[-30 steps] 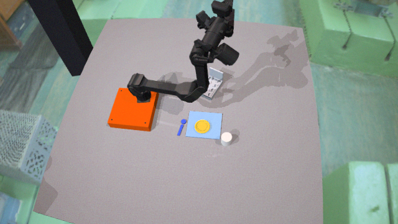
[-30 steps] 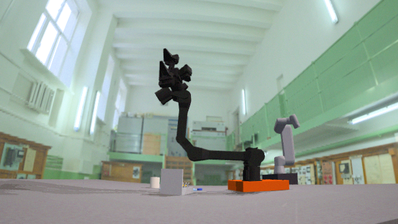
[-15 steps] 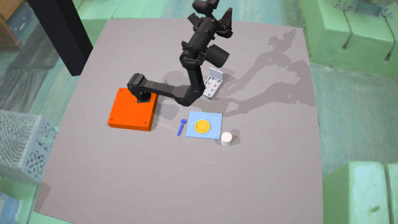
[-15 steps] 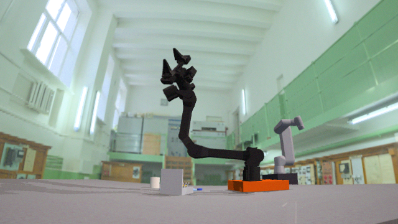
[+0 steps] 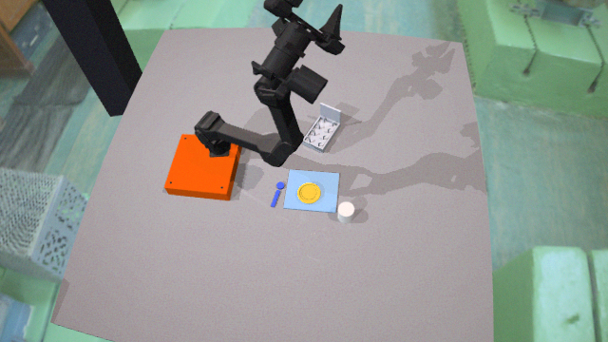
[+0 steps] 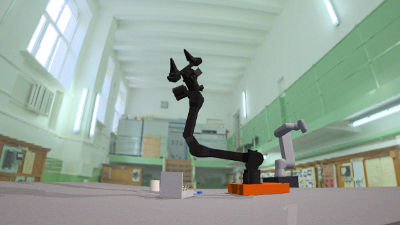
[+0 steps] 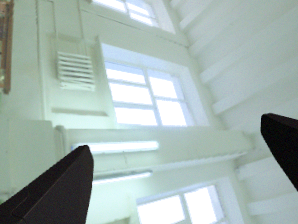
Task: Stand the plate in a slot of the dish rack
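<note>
A yellow plate (image 5: 309, 193) lies flat on a light blue mat (image 5: 329, 182) in front of the arm's base. The white dish rack (image 5: 323, 129) (image 6: 175, 185) stands on the table behind the mat, its rails showing in the top view. My gripper (image 5: 310, 11) (image 6: 179, 57) (image 7: 176, 137) is open and empty. It is raised high above the table and points upward, well away from the plate and the rack. The wrist view shows only windows and wall between the two fingers. In the exterior view the plate is hidden.
A blue spoon (image 5: 276, 194) (image 6: 197, 192) lies left of the mat. A white cup (image 5: 346, 212) (image 6: 154, 185) stands at the mat's front right corner. The arm's orange base (image 5: 199, 173) (image 6: 259, 188) sits left of these on the grey table (image 5: 237, 275).
</note>
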Tool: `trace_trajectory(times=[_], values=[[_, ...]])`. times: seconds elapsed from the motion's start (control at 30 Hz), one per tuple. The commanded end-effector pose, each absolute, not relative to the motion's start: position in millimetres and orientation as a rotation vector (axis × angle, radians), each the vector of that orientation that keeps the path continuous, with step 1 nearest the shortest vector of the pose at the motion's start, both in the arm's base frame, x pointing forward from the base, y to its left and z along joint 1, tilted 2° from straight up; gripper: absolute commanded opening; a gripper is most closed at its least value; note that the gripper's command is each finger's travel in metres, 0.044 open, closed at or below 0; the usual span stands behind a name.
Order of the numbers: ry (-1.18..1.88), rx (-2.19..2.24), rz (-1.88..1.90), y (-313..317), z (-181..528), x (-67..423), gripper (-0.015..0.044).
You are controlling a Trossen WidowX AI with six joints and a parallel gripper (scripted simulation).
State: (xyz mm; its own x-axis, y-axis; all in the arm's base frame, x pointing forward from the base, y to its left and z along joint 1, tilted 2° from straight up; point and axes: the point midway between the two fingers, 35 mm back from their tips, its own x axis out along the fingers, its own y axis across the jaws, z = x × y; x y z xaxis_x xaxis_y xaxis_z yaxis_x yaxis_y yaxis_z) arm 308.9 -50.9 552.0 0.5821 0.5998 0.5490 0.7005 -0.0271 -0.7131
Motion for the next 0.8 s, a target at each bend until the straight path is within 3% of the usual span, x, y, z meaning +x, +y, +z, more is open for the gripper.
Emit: trace_trajectory(times=[0.0, 0.77], values=[[-1.094, -1.783, -0.224, -55.1, 570.2, 285.8, 0.0400], [-1.021, -2.173, -0.752, -65.5, 617.1, 194.1, 0.0400]])
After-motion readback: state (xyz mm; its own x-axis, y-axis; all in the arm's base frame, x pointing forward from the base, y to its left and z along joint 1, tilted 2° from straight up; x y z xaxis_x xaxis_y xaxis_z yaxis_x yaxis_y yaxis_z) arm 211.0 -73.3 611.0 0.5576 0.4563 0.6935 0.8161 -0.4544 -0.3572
